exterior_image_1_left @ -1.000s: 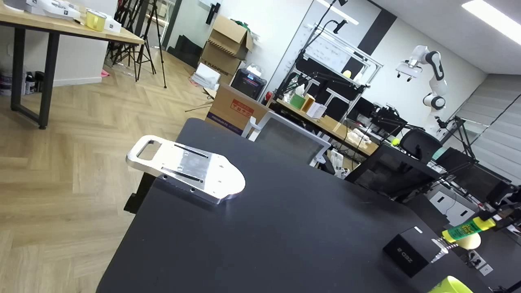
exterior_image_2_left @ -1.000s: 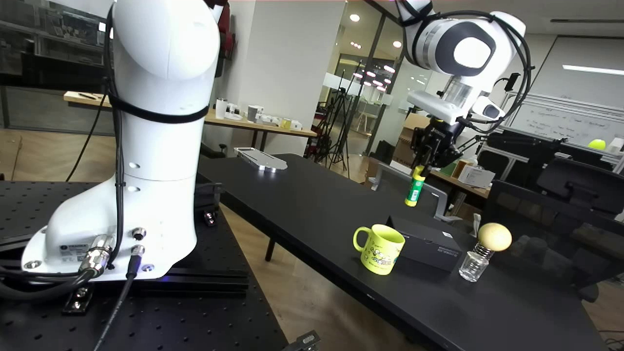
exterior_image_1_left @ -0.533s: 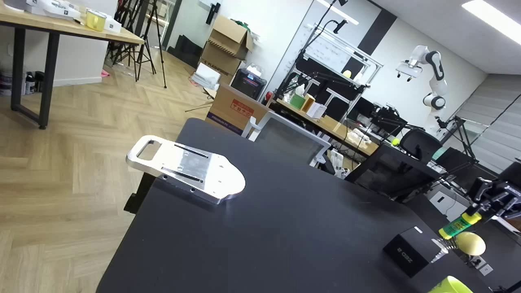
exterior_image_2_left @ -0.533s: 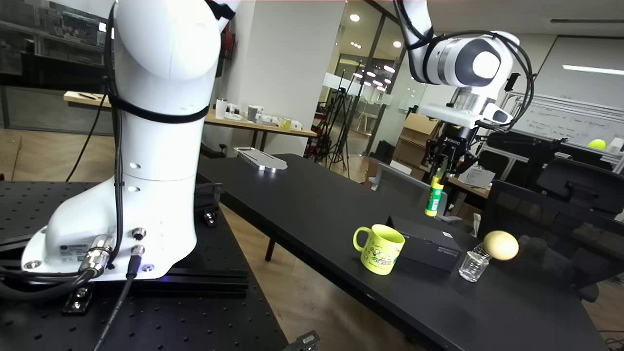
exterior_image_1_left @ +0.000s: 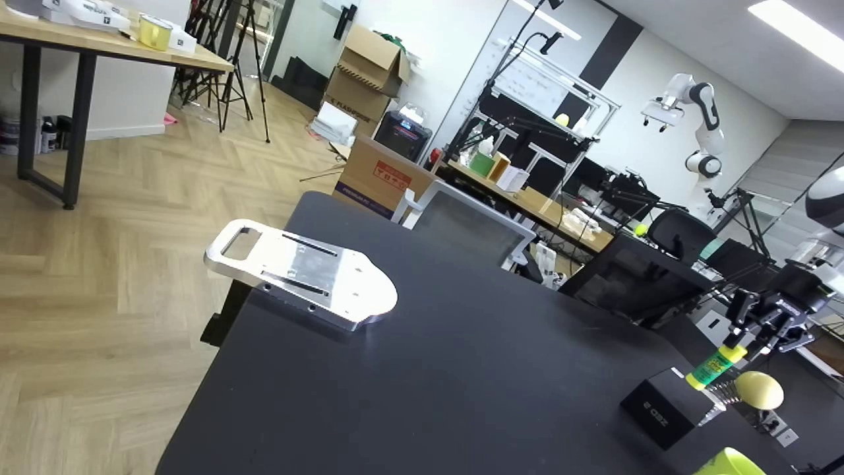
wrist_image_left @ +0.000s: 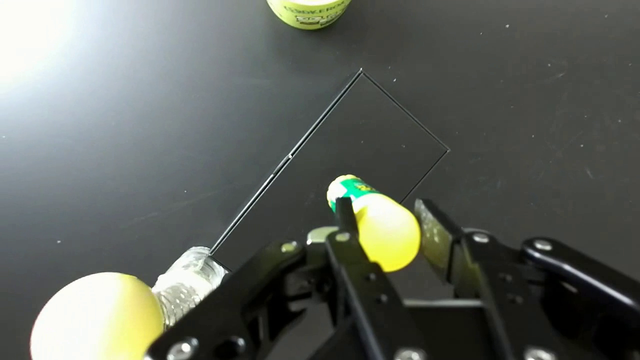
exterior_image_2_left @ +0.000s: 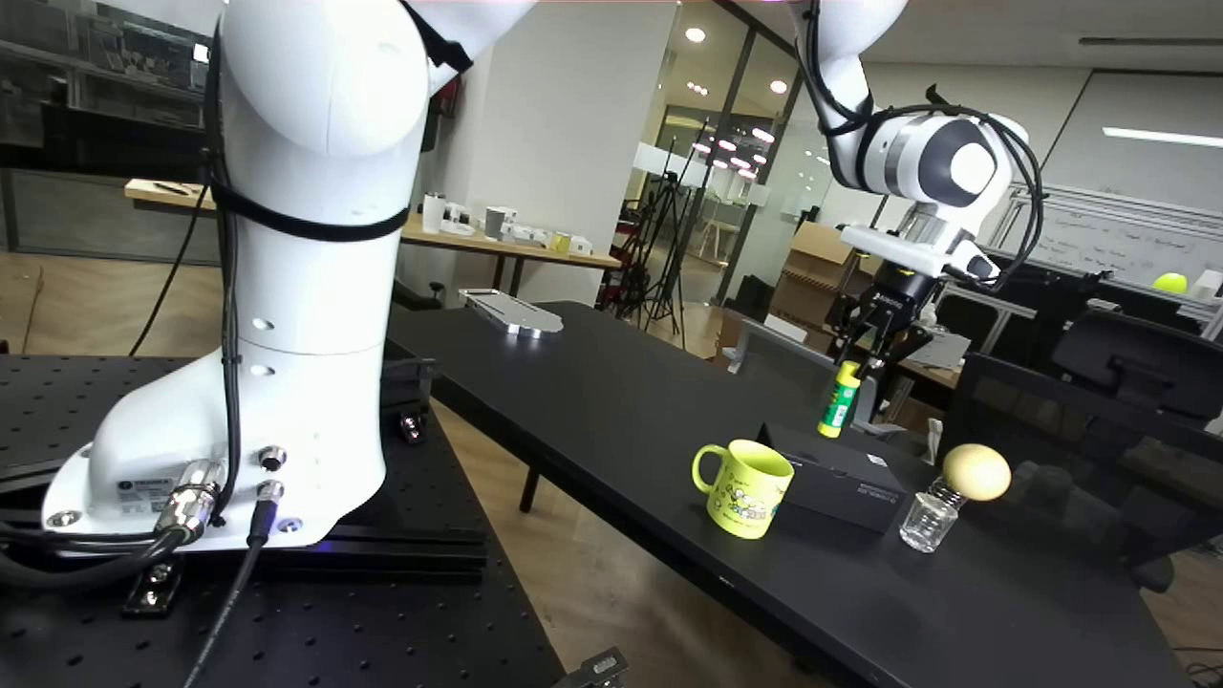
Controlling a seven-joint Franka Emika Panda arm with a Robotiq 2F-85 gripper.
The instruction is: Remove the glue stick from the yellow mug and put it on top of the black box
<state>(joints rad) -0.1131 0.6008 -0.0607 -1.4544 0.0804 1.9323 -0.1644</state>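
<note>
The green and yellow glue stick (exterior_image_2_left: 839,399) is held by its yellow cap end between the fingers of my gripper (exterior_image_2_left: 854,363). In the wrist view the glue stick (wrist_image_left: 387,232) lies over the top of the black box (wrist_image_left: 340,140), its far end pointing down toward it. The box (exterior_image_1_left: 666,409) sits on the dark table in both exterior views, and the stick (exterior_image_1_left: 715,366) hangs by its upper side. I cannot tell whether they touch. The yellow-green mug (exterior_image_2_left: 750,489) stands upright beside the box, and its edge shows in the wrist view (wrist_image_left: 310,14).
A glass jar (exterior_image_2_left: 927,523) with a spring and a yellow ball (exterior_image_2_left: 976,472) on top stands close to the box; the ball (wrist_image_left: 97,317) is near my gripper in the wrist view. A white board with a handle lies at the table's far end. A chair (exterior_image_1_left: 468,224) stands by the table edge.
My gripper has come down with the glue stick and moved over to the black box. The ball on the spring has swayed. The mug and box have not moved.
</note>
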